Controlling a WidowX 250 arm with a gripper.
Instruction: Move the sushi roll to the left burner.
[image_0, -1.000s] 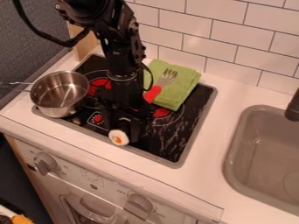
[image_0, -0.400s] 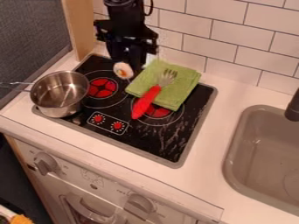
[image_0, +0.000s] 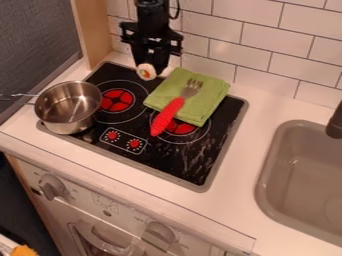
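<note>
One sushi roll (image_0: 146, 72) partly hides the gripper (image_0: 151, 69) holding it.

Camera view, one: set high before the counter (image_0: 244, 175), slanting down toward the tiled wall (image_0: 257, 45). Range: fairly near, taking in the whole stove top (image_0: 175, 160), part of the sink (image_0: 300, 165), oven front (image_0: 127, 216); exact height uncertain.

Left burner (image_0: 117, 100) has open space above; steel pot (image_0: 68, 107) overlaps its left side, green cloth (image_0: 207, 102) lies to its right.
</note>
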